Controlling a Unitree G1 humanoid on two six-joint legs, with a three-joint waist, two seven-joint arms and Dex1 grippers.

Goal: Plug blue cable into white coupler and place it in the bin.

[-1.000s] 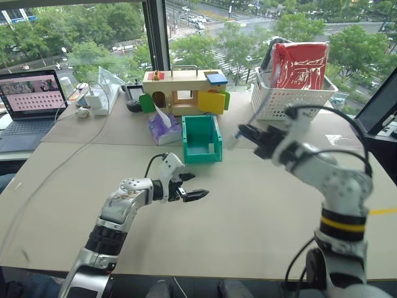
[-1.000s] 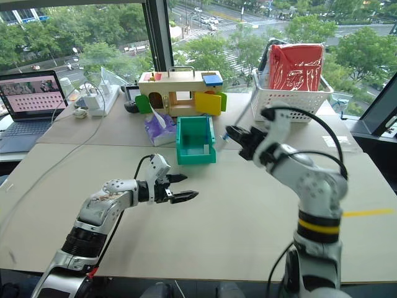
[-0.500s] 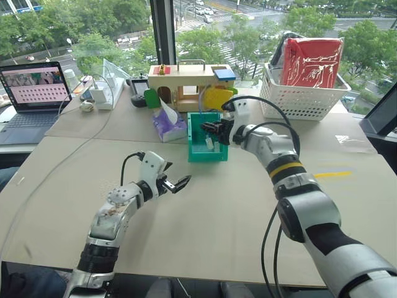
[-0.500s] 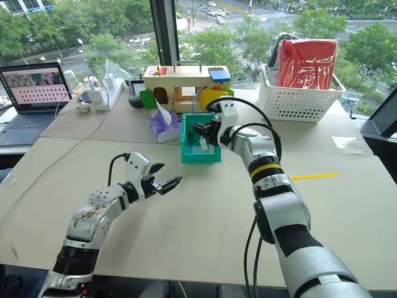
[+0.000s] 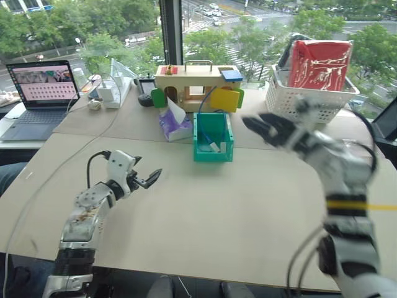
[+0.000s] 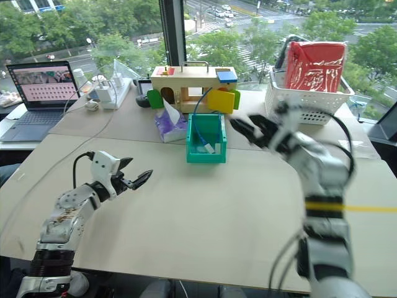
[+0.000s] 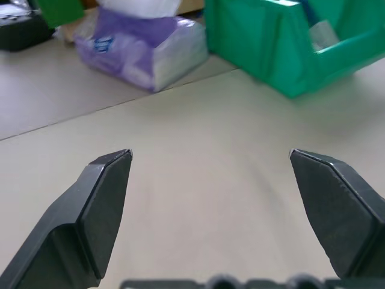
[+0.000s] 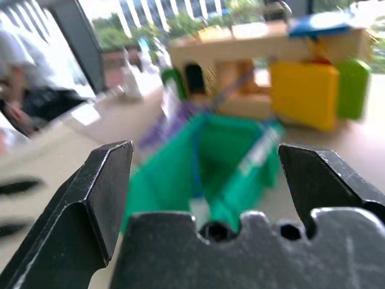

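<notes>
Bin [image 5: 213, 138]: green, rectangular, low cut-out front wall facing the robot; stands on the tabletop [image 5: 205, 211] toward the far edge, about midway along it.

Cable [image 6: 200, 132]: thin light-blue cord, inside the bin; 1 part rises over the bin's back wall toward the wooden toy house [image 5: 197, 87] behind it.

Coupler [image 6: 209, 148]: small white block lying on the bin floor near the front wall, at the cable's lower end. Whether the plug sits in its socket cannot be told.

Left pincer [image 5: 149, 179]: 2 black fingers spread wide, nothing between them; hovers over the near-left part of the tabletop, pointing toward the bin, well apart from it. In the left wrist view both fingers [image 7: 102, 198] stand far apart over bare tabletop, with the bin and tissue pack ahead.

Right pincer [image 5: 263, 126]: fingers spread, empty; blurred, in the air just right of the bin, not touching it. In the right wrist view the fingers [image 8: 105, 192] stand wide apart, with the bin beyond them.

Tissue pack [image 5: 174, 126]: purple, white tissue sticking up; just left of the bin.

Basket [image 5: 310, 99]: white lattice, far-right part of the tabletop, holding a red package [image 5: 319, 65].

Laptop [image 5: 38, 93]: open, screen lit, at the far-left corner.
</notes>
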